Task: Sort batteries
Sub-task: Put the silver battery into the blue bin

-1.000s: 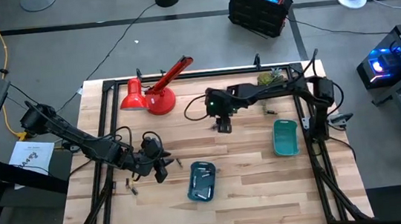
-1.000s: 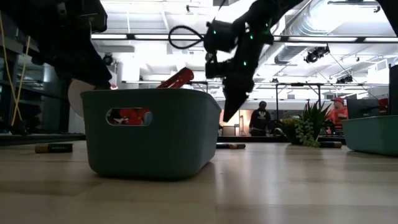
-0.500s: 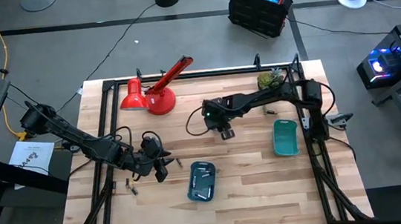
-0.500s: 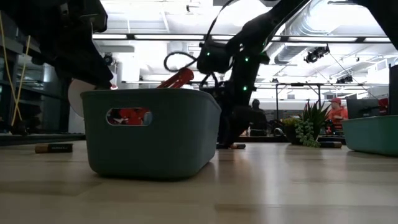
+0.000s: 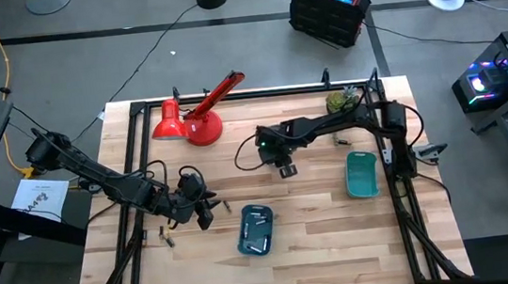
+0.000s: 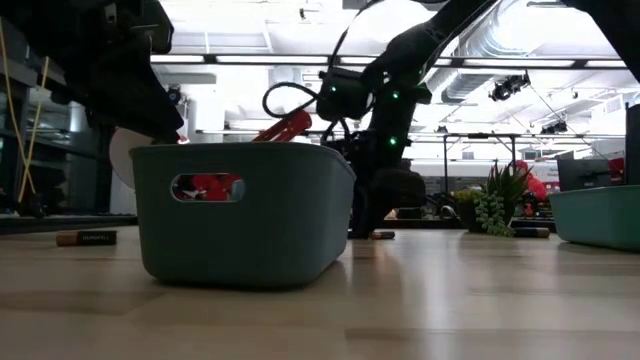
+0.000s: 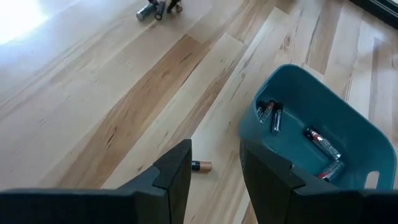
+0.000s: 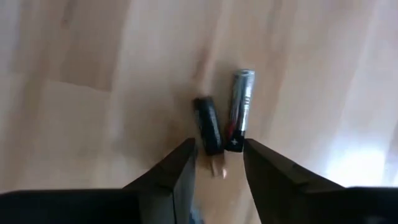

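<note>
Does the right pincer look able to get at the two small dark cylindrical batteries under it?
Probably yes. The right pincer hangs open just above the two batteries on the bare wooden table, with nothing between; they lie close together, so it may catch both.

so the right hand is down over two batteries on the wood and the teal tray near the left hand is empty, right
Not quite: the teal tray near the left hand holds several batteries, as the left wrist view shows. The right hand is indeed down over two batteries on the wood.

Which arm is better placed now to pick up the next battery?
The right one, probably. Its claw hangs open directly over two batteries lying together. The left claw is open too, with one battery just beyond its fingers.
</note>
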Robot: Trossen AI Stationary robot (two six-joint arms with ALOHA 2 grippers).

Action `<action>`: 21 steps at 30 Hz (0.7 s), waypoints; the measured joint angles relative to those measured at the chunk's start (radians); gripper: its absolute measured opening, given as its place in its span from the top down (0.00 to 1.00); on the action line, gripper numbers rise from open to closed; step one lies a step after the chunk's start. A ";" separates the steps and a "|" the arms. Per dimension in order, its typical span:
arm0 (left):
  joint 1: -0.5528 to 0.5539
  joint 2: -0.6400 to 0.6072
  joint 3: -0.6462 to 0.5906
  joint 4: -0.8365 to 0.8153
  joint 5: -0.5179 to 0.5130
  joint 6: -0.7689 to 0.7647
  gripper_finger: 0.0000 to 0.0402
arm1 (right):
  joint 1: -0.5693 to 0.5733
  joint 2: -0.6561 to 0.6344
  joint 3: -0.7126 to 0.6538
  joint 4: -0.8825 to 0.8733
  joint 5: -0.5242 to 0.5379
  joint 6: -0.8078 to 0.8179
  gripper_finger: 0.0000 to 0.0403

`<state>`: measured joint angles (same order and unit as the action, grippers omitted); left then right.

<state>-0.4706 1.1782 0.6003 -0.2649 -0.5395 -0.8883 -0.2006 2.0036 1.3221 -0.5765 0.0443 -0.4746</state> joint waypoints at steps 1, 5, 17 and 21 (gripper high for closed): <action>0.000 0.000 0.000 0.000 0.000 0.000 0.68 | 0.004 -0.001 0.014 -0.010 -0.008 0.003 0.68; 0.000 0.000 0.000 0.000 -0.001 0.000 0.68 | 0.007 -0.008 0.100 -0.065 -0.011 0.003 0.68; -0.001 0.000 0.000 -0.001 -0.004 0.001 0.68 | 0.004 0.020 0.161 -0.047 -0.140 0.199 0.68; -0.002 0.000 0.000 -0.001 -0.004 0.004 0.68 | 0.024 0.022 0.105 -0.020 -0.161 0.250 0.68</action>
<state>-0.4721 1.1782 0.5999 -0.2663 -0.5438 -0.8846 -0.1771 2.0254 1.4272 -0.5967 -0.1170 -0.2249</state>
